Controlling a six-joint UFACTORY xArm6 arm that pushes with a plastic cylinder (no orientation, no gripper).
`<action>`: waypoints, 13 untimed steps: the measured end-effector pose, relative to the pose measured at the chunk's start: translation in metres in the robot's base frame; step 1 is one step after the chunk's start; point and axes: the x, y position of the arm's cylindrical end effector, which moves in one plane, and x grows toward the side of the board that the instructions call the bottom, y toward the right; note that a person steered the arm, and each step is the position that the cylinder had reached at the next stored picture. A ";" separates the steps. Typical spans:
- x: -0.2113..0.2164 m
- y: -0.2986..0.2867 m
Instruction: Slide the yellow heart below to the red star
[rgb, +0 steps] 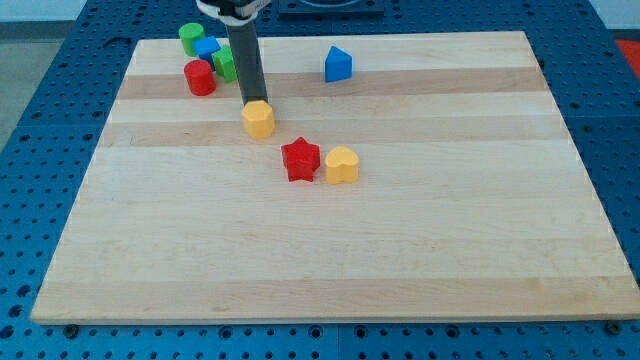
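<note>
The yellow heart lies near the board's middle, just right of the red star and touching it or nearly so. My tip is up and to the left of both, right at the top edge of a yellow hexagon block. The rod rises from the tip toward the view's top.
A red cylinder, a green block, a blue block and another green block cluster at the top left, partly behind the rod. A blue triangular block sits at the top centre. The wooden board lies on a blue pegboard.
</note>
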 end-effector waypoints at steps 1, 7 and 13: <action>0.006 0.056; 0.082 0.143; 0.109 0.173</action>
